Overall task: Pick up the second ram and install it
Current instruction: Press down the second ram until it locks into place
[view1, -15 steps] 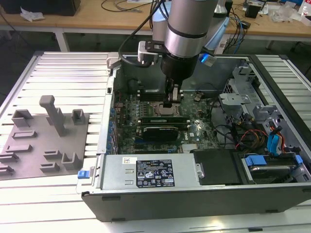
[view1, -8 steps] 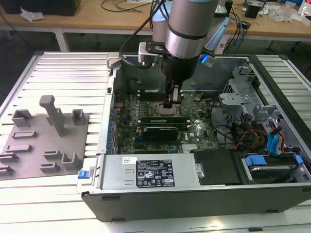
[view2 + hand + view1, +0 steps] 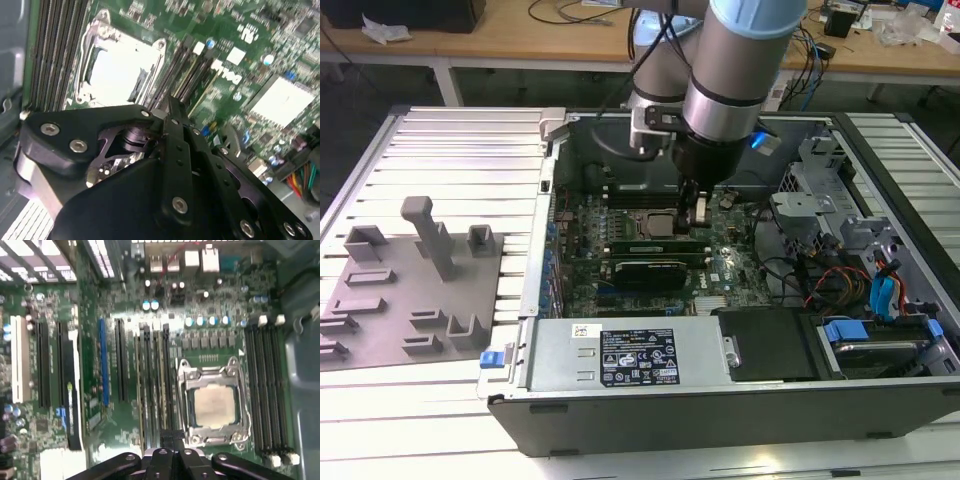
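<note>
My gripper (image 3: 698, 222) reaches down into the open computer case (image 3: 740, 405), beside the processor socket (image 3: 655, 222). In both wrist views the fingertips are drawn together, gripper (image 3: 171, 102) and gripper (image 3: 170, 434), right over the memory slots next to the socket (image 3: 214, 407). The second ram (image 3: 167, 385), a thin greenish stick, stands on edge in the slot under the tips. In the exterior view it shows as a long narrow band (image 3: 655, 243). The tips sit near one end of it. I cannot tell whether they pinch it or only rest on it.
A black expansion card (image 3: 645, 272) lies just in front of the slots and the power supply (image 3: 620, 355) in front of that. Drive cages and coloured cables (image 3: 850, 285) crowd the exterior view's right. A grey holder plate with blocks (image 3: 410, 290) lies outside the case on the left.
</note>
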Tool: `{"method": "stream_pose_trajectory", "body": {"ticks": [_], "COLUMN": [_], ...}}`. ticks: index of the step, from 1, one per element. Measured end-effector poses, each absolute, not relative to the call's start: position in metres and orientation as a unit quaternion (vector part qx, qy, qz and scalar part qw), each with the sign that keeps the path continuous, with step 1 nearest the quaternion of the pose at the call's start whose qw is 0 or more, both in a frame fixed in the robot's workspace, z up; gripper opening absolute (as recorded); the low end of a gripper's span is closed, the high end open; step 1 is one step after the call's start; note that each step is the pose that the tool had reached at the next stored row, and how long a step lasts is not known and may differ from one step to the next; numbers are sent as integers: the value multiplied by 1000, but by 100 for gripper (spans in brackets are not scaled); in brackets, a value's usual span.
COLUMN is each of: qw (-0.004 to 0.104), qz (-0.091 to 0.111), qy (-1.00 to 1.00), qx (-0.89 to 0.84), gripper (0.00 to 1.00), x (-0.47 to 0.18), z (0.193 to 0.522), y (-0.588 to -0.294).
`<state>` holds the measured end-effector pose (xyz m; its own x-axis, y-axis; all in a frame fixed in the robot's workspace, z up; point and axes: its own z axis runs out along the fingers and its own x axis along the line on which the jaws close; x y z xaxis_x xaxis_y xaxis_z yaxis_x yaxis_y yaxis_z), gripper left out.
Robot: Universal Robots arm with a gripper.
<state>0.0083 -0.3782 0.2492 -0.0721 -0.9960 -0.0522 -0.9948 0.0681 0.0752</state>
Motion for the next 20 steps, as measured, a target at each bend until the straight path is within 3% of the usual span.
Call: {"method": "stream_pose_trajectory", "body": {"ticks": [11,20], "qw": [8,-2], "qz": [-48,-42], "qy": [-730,-730], "qx": [682,682], "gripper": [11,11], "x": [21,-22], "z": [227,237], "y": [-378,-378]}}
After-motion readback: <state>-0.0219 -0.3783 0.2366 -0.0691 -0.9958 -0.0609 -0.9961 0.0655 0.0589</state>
